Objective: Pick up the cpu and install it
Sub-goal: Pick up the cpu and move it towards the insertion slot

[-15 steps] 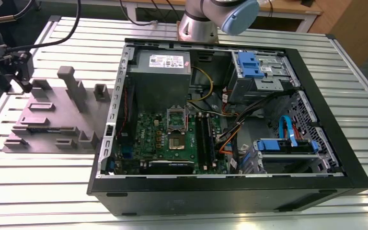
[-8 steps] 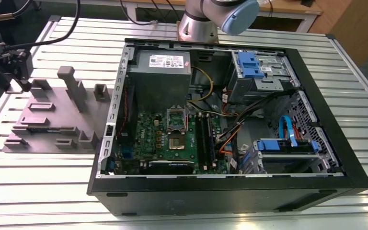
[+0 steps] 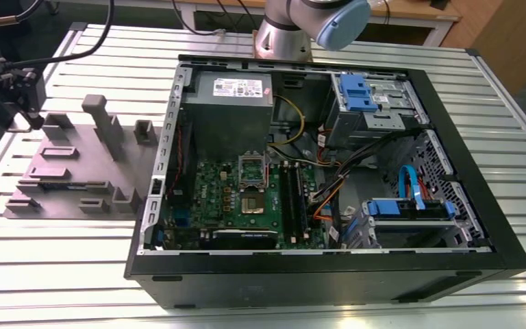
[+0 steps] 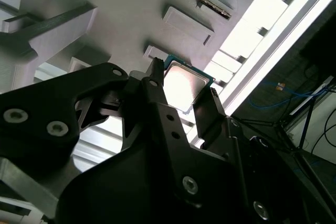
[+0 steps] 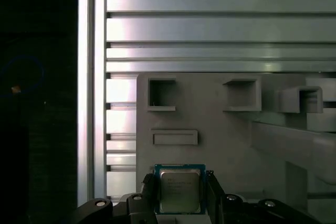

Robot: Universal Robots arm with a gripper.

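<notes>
You are at the pick-up step. In the exterior view the gripper (image 3: 33,118) hangs at about ten o'clock from the open computer case (image 3: 336,277), over the far edge of the grey fixture tray (image 3: 66,171). In both wrist views the cpu (image 5: 179,191) lies flat between its fingers (image 5: 148,195), metal top towards the first wrist camera. The jaws are set to the chip's width and look to press on two opposite edges, so I judge it clamped. Whether it is clear of its pocket on the tray I cannot tell. Installing is not yet begun: the motherboard (image 3: 235,205) lies inside the case, and its socket (image 3: 250,199) stands bare at roughly four o'clock from the gripper. In my judgement the move ahead asks you for a level chip, a grip that will not slip on those thin edges, a path clearing the case wall, and corners matched to the socket.
</notes>
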